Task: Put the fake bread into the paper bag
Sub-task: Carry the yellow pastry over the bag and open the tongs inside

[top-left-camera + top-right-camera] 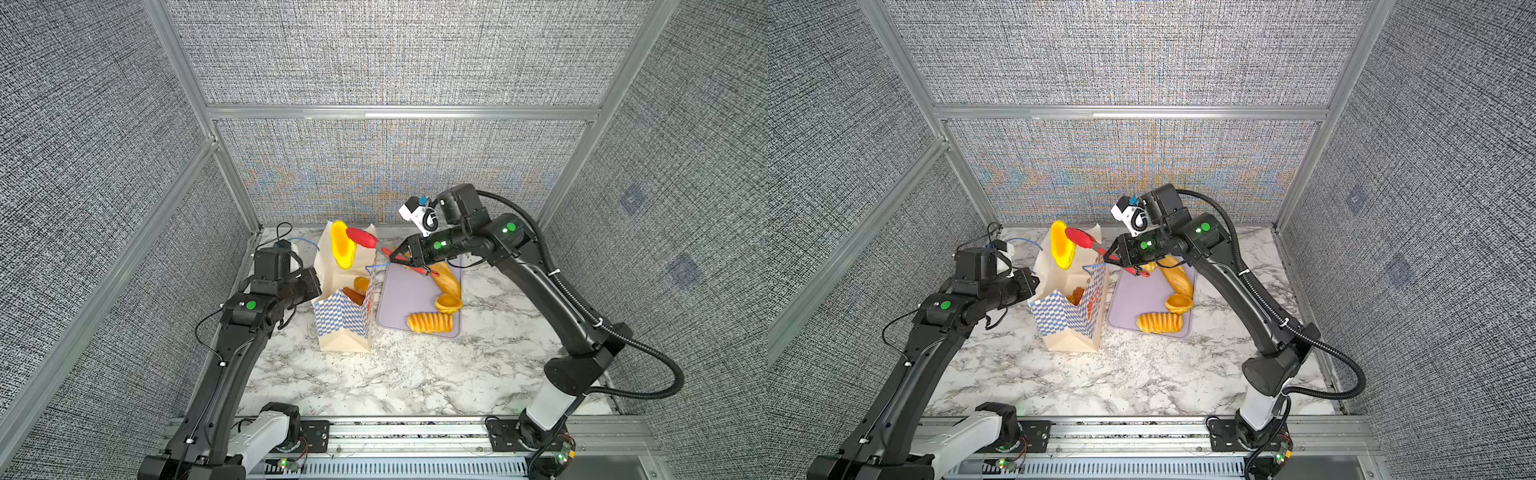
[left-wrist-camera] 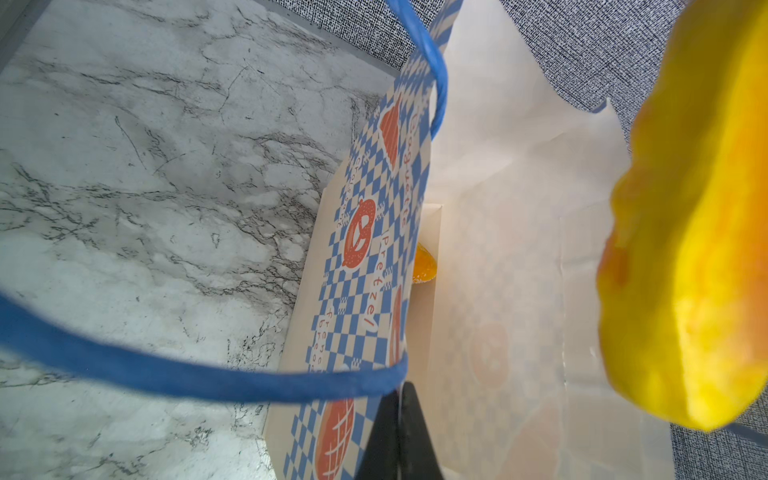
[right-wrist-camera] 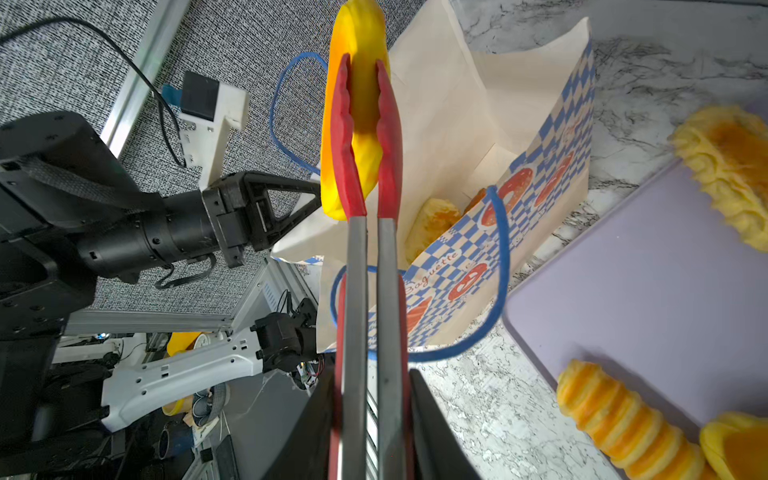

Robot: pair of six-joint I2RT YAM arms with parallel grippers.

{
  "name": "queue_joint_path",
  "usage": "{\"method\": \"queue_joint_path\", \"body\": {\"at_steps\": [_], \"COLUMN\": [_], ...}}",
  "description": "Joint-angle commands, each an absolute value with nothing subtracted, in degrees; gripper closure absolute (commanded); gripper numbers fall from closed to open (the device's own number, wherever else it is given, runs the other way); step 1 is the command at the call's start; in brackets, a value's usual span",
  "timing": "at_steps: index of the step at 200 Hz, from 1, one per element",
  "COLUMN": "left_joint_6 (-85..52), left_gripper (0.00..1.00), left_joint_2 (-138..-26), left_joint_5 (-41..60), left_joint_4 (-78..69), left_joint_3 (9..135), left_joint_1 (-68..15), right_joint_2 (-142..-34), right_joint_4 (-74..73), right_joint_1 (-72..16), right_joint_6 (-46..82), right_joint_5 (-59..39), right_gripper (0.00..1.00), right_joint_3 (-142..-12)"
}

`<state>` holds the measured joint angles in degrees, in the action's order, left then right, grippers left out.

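Gray woven walls (image 1: 395, 54) are seen on three sides, and a white marble table (image 1: 415, 374) is seen below them. Near the middle of both top views, a little to the left, the paper bag (image 1: 345, 328) is stood upright on the table with its mouth open. Its left rim is pinched by the left gripper (image 1: 316, 291), whose jaws are shut tight on the paper. In the left wrist view the bag's wall is seen between the two black fingertips (image 2: 382, 436). A blue cord handle (image 2: 187, 374) is seen curving close to that grip. The right gripper (image 1: 395, 257) is stretched in from the right, just above the bag's right edge. Its jaws are squeezed shut on the red tongs (image 1: 363, 237). The tongs are pressed nearly closed, and a flat yellow bread (image 1: 343, 245) is held between their red tips. This bread is held in the air above the bag's far rim, and it is not yet inside. Small buns (image 1: 360, 286) are seen down in the bag. Just to the right of the bag, a purple tray (image 1: 401, 299) is laid flat on the table. Four more breads are laid on it. A long loaf (image 1: 449, 279) is at the back, partly hidden by the right gripper. A tart shell (image 1: 449, 302) is in front of the loaf, and a ribbed roll (image 1: 430, 322) is at the tray's near edge.
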<state>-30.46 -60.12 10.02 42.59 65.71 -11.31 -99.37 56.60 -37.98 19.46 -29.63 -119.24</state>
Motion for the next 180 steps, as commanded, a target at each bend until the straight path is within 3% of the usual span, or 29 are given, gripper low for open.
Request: {"method": "queue_joint_path", "body": {"at_steps": [1,112,180], "left_joint_6": [-30.6,-30.7,-30.5], "left_gripper": [1.00,1.00,1.00], "left_joint_2": [-60.0,-59.9,-60.0], "left_joint_5": [9.9,9.9,9.9], "left_joint_4": [42.0,41.9,42.0], "left_joint_3": [65.7,65.4,65.7], "left_joint_1": [-11.3,-11.3,-11.3], "right_joint_2": [-99.3,-99.1,-99.0], "right_joint_4": [57.3,58.6,58.2], "right_joint_1": [-38.4,-38.6,-38.7], "right_joint_6": [17.7,16.5,16.5], "right_joint_5": [-28.6,-26.8,-26.7], "right_gripper": [0.71,0.71,0.60], "right_joint_3": [-119.0,-117.4,-117.3]}}
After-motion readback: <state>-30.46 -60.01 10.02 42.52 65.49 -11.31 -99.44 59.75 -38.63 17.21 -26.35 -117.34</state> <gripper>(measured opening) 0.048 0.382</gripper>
